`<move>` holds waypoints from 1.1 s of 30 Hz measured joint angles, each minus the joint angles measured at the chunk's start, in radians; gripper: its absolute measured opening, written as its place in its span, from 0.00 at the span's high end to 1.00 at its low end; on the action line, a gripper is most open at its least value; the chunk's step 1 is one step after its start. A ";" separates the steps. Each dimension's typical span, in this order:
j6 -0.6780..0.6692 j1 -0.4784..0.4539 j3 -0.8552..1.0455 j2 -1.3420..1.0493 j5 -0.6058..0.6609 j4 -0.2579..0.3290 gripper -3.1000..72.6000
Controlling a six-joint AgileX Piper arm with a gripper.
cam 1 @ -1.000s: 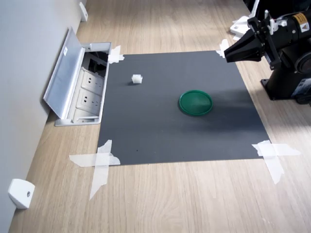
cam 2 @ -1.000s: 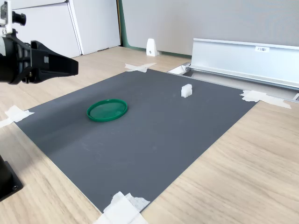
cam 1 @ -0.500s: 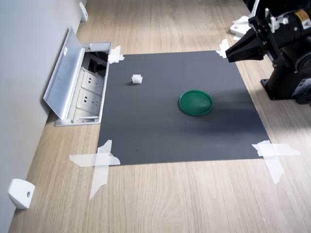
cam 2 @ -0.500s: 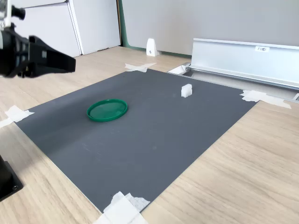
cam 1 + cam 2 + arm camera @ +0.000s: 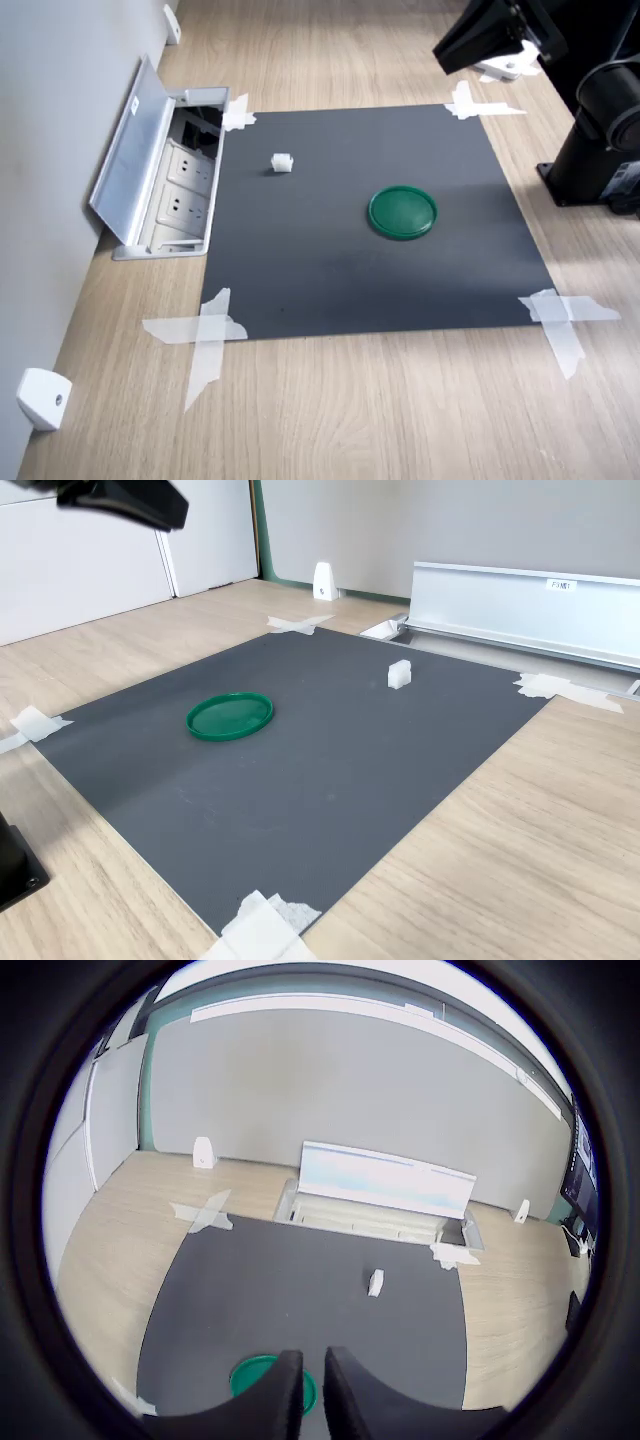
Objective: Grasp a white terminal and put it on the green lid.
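Tiny white plastic terminal block (image 5: 282, 163): ungrasped on dark mat, well apart from flat round dark-green plastic lid (image 5: 402, 212). Hand (image 5: 308, 1385): raised, empty, fingers nearly together. Grasp and placement outstanding

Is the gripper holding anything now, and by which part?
Nothing is held. The gripper is empty; the white terminal lies apart on the mat.

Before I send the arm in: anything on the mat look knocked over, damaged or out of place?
Nothing stands out. The white terminal sits alone on the dark mat, apart from the green lid, which lies flat and empty. The tape strips hold the mat's corners. The gripper is raised near the mat's edge.
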 joint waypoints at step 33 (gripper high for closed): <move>-0.009 -0.052 -0.451 0.798 0.225 0.023 0.20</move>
